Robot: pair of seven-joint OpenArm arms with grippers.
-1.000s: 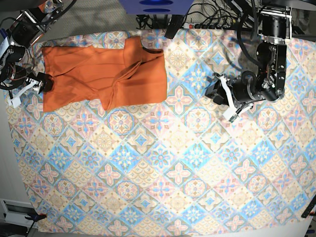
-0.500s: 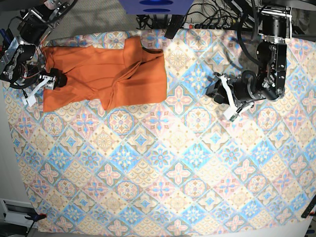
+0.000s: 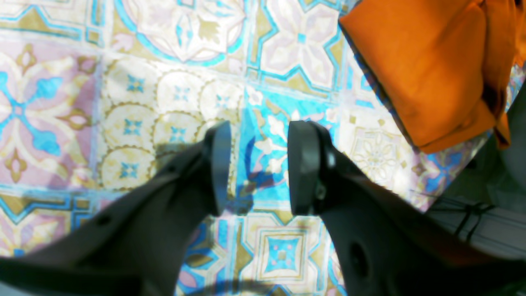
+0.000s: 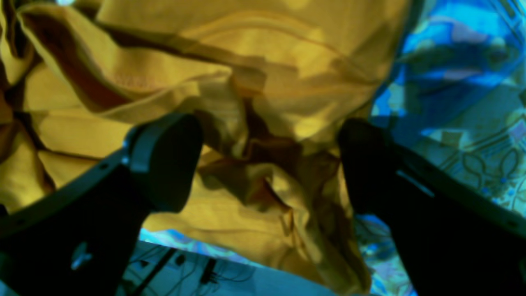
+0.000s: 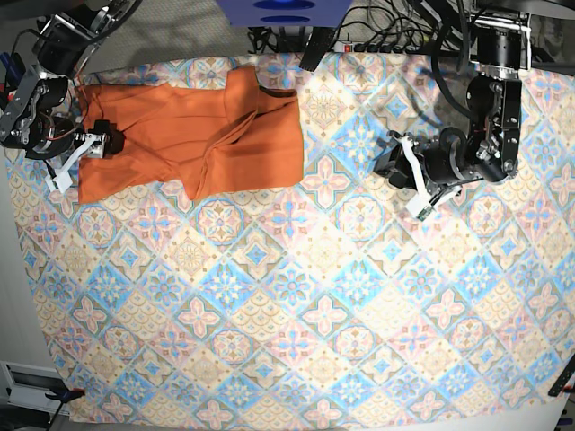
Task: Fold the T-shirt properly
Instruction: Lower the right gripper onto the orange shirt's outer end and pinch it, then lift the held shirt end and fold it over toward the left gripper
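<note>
T-shirt position: The T-shirt [image 5: 193, 139] lies crumpled at the far left of the counter [image 5: 296, 296], one part doubled over the body and the hem end bunched toward the right arm.
Step in hand: I judge this to be the first pickup at the left edge of the garment, ahead of any real fold.
Right claw: The right claw [image 4: 271, 164] is spread wide, with rumpled cloth between the fingers; nothing is pinched yet.
Left claw: The left claw [image 3: 254, 168] stands partly open over bare tablecloth [image 3: 156, 94], holding nothing, with the near corner of the shirt off to one side.
Technique, grasp: I would lower the right claw until both fingers straddle a single edge layer, then close. The bunching there makes a multi-layer catch likely.
Technique, second arm: I would bring the left claw across to the opposite end, so the cloth can be pulled flat before folding.
Risk: Dragging may shift the tablecloth under the shirt.
Surface: A blue-and-beige tile-patterned cloth covers the counter, lying mostly flat.
Room: Cables [image 5: 386, 27] and a blue unit [image 5: 283, 11] sit past the far edge; grey floor shows at the left.
</note>
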